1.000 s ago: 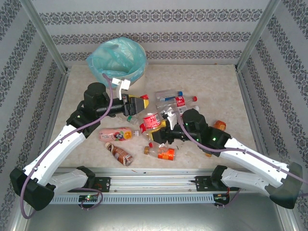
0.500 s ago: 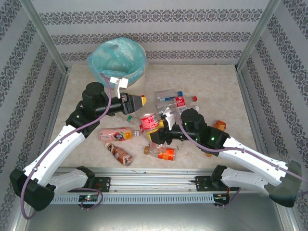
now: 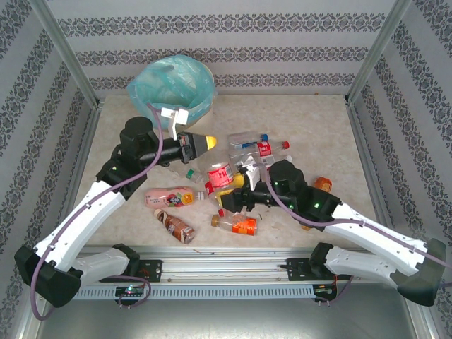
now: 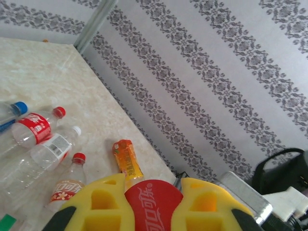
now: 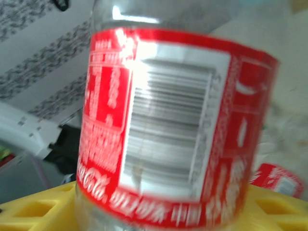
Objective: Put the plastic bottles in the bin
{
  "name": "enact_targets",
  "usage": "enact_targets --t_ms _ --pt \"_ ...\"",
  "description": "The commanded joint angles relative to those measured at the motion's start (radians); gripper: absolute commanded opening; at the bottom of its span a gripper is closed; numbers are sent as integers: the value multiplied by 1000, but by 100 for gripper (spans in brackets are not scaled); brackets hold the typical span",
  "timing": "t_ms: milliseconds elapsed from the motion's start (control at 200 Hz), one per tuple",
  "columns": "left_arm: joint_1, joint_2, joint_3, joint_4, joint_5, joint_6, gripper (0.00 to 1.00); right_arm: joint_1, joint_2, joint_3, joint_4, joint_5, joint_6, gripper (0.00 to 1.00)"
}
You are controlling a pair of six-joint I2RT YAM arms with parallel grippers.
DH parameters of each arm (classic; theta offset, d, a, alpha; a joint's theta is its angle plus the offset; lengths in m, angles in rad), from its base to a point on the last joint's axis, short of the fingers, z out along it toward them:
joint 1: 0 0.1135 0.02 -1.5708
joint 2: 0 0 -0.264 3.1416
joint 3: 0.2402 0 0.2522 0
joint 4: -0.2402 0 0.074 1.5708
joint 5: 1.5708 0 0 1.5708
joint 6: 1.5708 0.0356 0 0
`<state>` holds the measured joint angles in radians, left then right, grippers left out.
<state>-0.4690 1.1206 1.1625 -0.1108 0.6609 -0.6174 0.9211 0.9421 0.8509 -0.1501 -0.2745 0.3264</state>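
Left fingers (image 4: pixel 103 202) clenched on red cap (image 4: pixel 154 202), frame bottom. Right fingers (image 5: pixel 33 207) flank red-labelled bottle (image 5: pixel 168 120); grip we cannot tell.

Beige marbled table (image 3: pixel 318 127), scattered plastic bottles (image 3: pixel 169 196), bin (image 3: pixel 209 90) back left

Place: a robot test cell in a lab, dressed to look domestic.
Walls: striped patterned panels (image 3: pixel 226 42) stood at 9, 12 and 3 o'clock.
Frame: bare aluminium posts (image 3: pixel 63 49) held them.
Surface: marble-look tabletop (image 3: pixel 318 127).
Mounting: a metal rail (image 3: pixel 226 263) at 6 o'clock carried the arm bases (image 3: pixel 131 256).
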Motion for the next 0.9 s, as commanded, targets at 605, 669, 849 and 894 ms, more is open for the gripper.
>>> enact_targets --t_ms 605,669,849,894 --pt "237 616 958 -77 -659 501 0 7 -398 -33 -153 571 82 98" --pt "240 621 926 -38 -648 496 0 7 -391 -39 -152 565 96 98" --pt "243 625 855 28 -646 489 0 6 -343 -46 -129 536 117 98" --pt "245 624 842 38 -647 489 0 7 -326 -41 -125 527 118 98"
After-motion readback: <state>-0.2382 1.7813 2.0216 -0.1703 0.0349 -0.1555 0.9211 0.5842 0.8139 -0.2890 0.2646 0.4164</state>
